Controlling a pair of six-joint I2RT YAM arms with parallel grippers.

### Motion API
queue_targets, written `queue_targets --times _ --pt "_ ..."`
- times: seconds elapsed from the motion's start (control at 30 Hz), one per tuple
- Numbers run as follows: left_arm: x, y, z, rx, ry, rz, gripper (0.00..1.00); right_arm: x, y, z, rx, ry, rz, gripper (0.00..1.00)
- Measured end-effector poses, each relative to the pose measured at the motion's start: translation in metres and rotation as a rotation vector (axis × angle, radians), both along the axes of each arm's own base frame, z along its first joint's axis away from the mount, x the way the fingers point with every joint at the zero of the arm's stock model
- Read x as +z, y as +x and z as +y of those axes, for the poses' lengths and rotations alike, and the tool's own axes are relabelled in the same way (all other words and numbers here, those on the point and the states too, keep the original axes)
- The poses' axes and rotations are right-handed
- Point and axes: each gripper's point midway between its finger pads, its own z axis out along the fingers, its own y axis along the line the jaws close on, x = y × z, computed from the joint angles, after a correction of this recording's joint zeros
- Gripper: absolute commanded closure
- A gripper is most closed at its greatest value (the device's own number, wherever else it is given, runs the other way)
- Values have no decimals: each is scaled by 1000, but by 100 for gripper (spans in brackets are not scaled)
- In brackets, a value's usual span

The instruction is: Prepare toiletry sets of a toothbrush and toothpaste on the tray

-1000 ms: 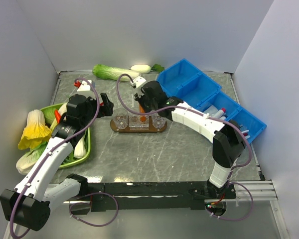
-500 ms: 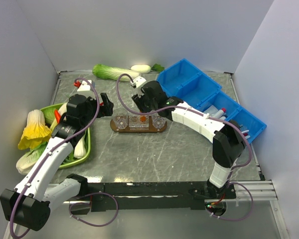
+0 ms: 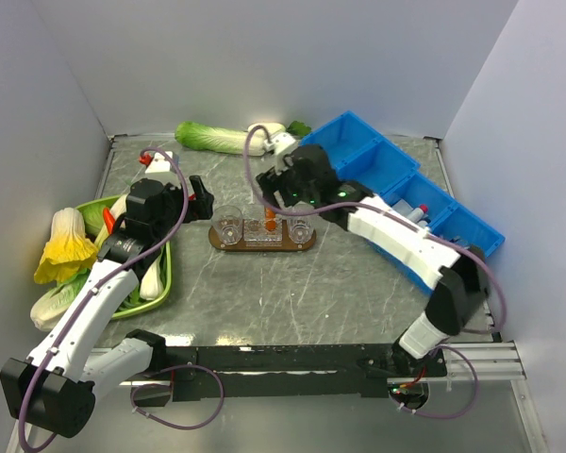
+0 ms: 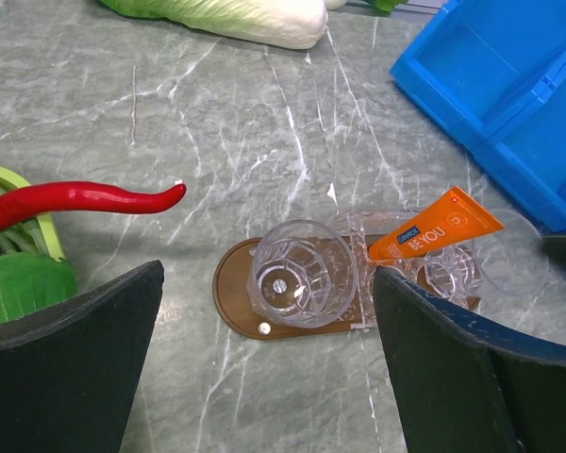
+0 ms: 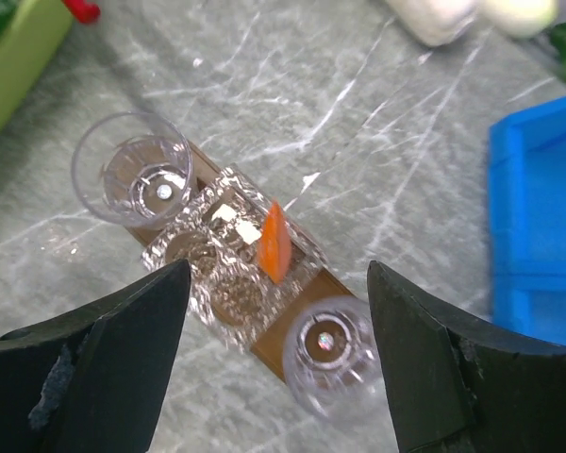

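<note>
Right fingers spread wide, nothing gripped; small orange toothpaste tube sits below, in the gap between them, clear of both. Tube stands tilted, flat end up, in a clear cut-glass holder at the middle of the flat dark-brown wooden tray. Clear plastic cup stands at one end of the tray, second clear cup at the other end, blurred. Left fingers also wide apart and empty, left of the tray in the top view; tube lies ahead of them, nearer the right-hand finger, not touching. Grey-green marbled tabletop, plain white walls on three sides. Blue plastic bins along the right side, green curved-rim dish with leafy vegetables at left, long red chilli across its rim, pale-green napa cabbage at the far edge. Right arm covers part of the bins; bin contents too small to identify. Tray's far end cut off by a finger in the left wrist view.
</note>
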Motion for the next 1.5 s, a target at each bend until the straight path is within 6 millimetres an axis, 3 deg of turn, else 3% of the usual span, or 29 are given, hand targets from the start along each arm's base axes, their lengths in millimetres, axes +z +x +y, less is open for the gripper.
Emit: queue_targets --times 0.13,0.2,0.3,0.4,0.5,0.6,0.87,1.0,1.2,1.37,1.5 --pt "2 0 3 14 2 -8 3 38 -10 -32 -41 62 -42 16" --pt "6 -1 4 22 0 -23 3 53 -18 -58 -78 91 -63 16" --pt "9 -3 7 31 -3 -41 3 68 -31 -103 -158 118 -74 14" --pt "11 -3 8 38 -3 -50 3 82 -39 -165 -295 163 -63 12" --pt "11 -3 8 37 -4 -52 3 80 -37 -223 -478 196 -37 16" --pt "11 -3 8 36 -5 -52 3 58 -32 -259 -627 221 39 20" --pt "10 -5 5 20 -11 -52 3 -40 -3 -325 -951 235 318 32" --pt "15 -7 6 20 -16 -67 3 -74 7 -338 -1031 181 384 45" --pt "23 -11 7 19 -24 -91 3 -123 38 -354 -1115 77 489 47" --pt "23 -11 6 16 -25 -91 3 -158 34 -365 -1187 -9 568 47" --pt "23 -11 6 15 -25 -91 3 -166 29 -374 -1243 -54 583 47"
